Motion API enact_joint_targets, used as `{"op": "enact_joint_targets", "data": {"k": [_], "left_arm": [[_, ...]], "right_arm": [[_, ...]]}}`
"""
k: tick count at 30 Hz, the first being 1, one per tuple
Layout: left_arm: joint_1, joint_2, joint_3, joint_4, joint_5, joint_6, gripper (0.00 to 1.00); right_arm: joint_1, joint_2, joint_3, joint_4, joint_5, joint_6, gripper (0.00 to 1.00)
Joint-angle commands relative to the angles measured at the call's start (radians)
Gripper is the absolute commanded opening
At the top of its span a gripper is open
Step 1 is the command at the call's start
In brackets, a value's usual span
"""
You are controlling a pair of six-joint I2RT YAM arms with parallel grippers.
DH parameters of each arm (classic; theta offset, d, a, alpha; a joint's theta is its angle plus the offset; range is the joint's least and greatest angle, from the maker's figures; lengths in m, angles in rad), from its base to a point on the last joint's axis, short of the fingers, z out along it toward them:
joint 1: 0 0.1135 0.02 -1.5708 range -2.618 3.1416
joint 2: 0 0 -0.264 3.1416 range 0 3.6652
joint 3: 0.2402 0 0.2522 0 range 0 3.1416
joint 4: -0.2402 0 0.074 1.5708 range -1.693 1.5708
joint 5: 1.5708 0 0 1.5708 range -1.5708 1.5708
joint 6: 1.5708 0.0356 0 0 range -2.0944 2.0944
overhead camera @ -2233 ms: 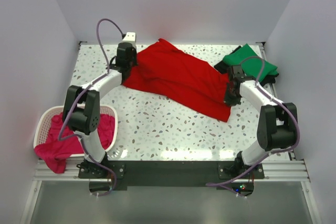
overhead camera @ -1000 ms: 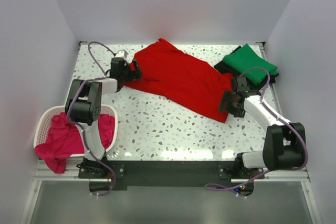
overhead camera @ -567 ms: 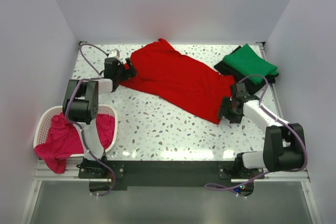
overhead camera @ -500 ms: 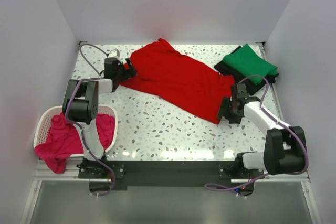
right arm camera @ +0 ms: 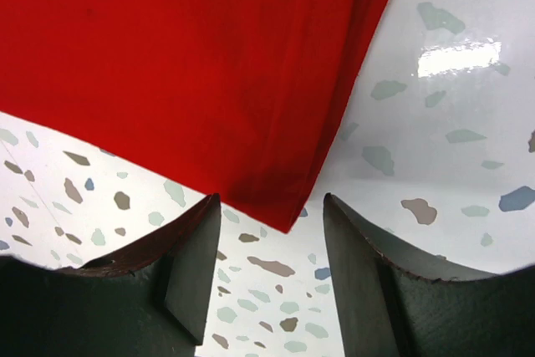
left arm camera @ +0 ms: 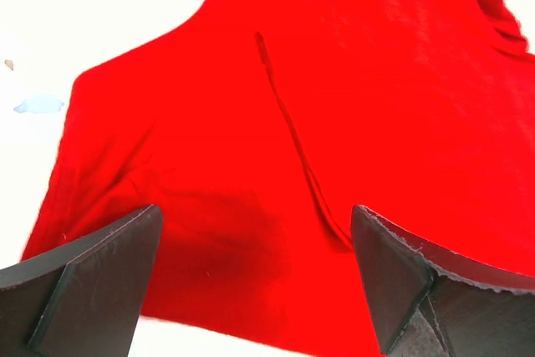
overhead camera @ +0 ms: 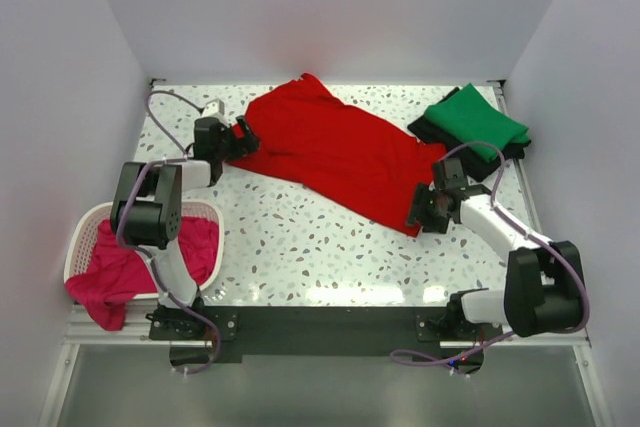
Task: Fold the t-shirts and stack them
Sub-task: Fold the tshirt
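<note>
The left arm has dropped low and the right has stayed low since the earliest view, the left sliding toward 6 o'clock and the right toward 7 o'clock. On the table (overhead camera: 300, 247) the red t-shirt (overhead camera: 340, 152) lies spread on a diagonal from 11 o'clock down to 4 o'clock. At 8 o'clock the basket (overhead camera: 85, 222) holds the magenta t-shirt (overhead camera: 120, 267), which spills over the rim. At 2 o'clock the green t-shirt (overhead camera: 475, 119) sits folded on the black t-shirt (overhead camera: 425, 127).

I judge that I'm on the red one, taking hold of its two ends. The left gripper (left arm camera: 255, 223) is spread wide over the shirt's 10 o'clock edge, with nothing pinched. The right gripper (right arm camera: 272, 206) has its jaws apart astride the 4 o'clock corner, not yet clamped. Next I reckon both must close on thin cloth lying flat before any lift.
</note>
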Motion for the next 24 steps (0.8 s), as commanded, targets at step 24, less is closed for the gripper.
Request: {"op": "enact_joint_targets", "data": {"k": [24], "left_arm": [[-0.012, 0.060, -0.022, 0.140, 0.045, -0.063, 0.99]], "right_arm": [[0.052, 0.070, -0.039, -0.006, 0.090, 0.044, 0.22]]}}
